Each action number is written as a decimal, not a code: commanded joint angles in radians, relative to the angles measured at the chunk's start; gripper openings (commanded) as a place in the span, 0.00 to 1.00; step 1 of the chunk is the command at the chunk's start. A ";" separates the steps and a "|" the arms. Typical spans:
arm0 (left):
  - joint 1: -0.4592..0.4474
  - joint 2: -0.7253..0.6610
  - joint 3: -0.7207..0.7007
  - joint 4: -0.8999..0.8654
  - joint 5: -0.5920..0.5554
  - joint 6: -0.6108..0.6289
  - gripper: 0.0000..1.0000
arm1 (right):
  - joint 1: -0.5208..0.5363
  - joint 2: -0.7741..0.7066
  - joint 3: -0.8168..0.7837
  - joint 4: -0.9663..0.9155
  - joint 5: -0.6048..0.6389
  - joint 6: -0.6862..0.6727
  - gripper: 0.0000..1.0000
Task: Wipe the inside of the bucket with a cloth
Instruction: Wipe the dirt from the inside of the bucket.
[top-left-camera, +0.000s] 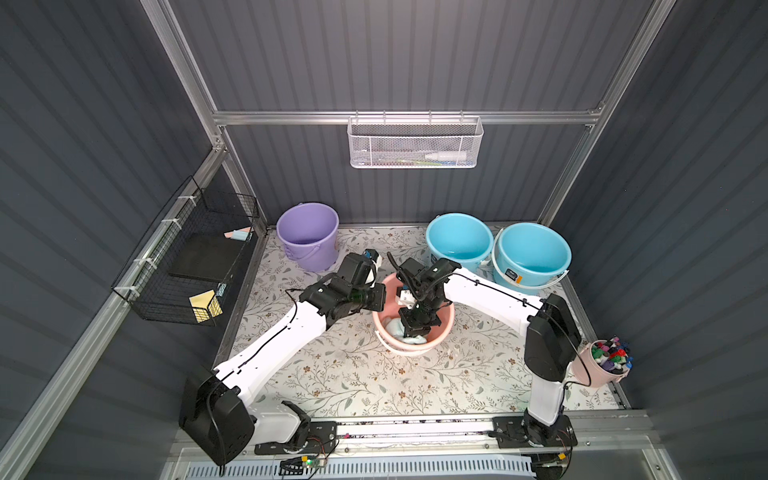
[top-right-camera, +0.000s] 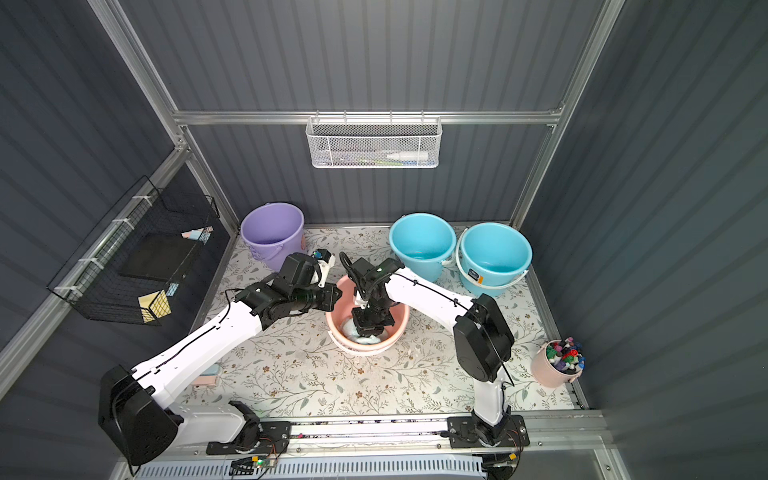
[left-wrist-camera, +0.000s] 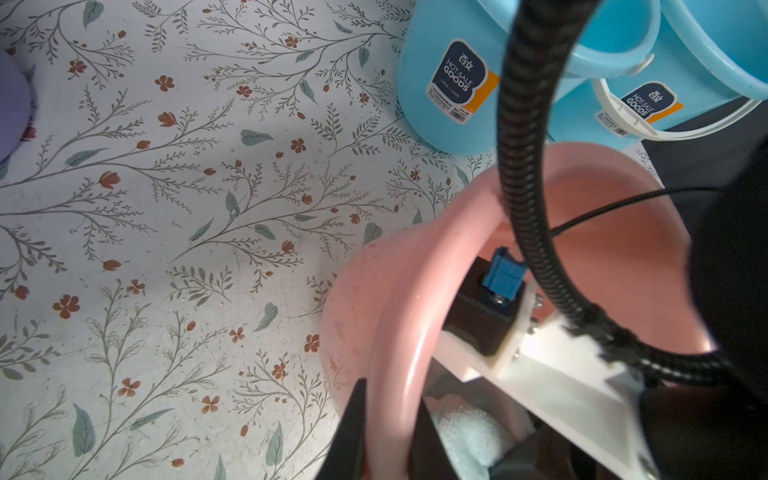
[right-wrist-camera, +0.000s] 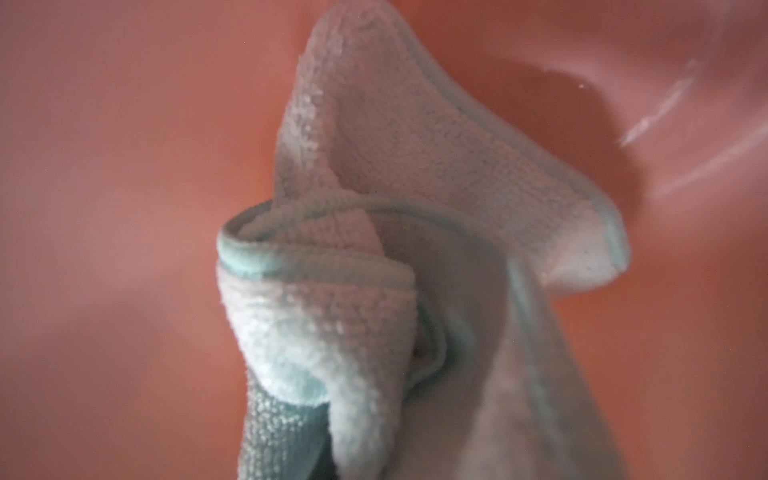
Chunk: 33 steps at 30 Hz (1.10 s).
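Right wrist view: cloth hangs bunched inside the bucket, pinched by the closed right gripper; left gripper clamps the rim. Soft, light terry, best held at a gathered fold.

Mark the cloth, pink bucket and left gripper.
cloth (right-wrist-camera: 436, 158): right wrist view, upper terry fold.
pink bucket (left-wrist-camera: 453, 224): left wrist view, rounded rim.
left gripper (left-wrist-camera: 390, 395): left wrist view, midway between fingertips straddling the rim.
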 joint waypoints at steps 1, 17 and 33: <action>-0.001 -0.055 -0.003 0.078 0.029 -0.044 0.00 | 0.003 0.038 -0.039 0.025 0.067 0.022 0.00; -0.001 -0.021 0.005 0.089 0.034 -0.054 0.00 | 0.022 0.218 -0.095 0.102 0.278 0.030 0.00; 0.000 -0.021 0.035 0.085 -0.012 -0.097 0.00 | 0.017 -0.079 -0.084 0.012 0.203 0.118 0.00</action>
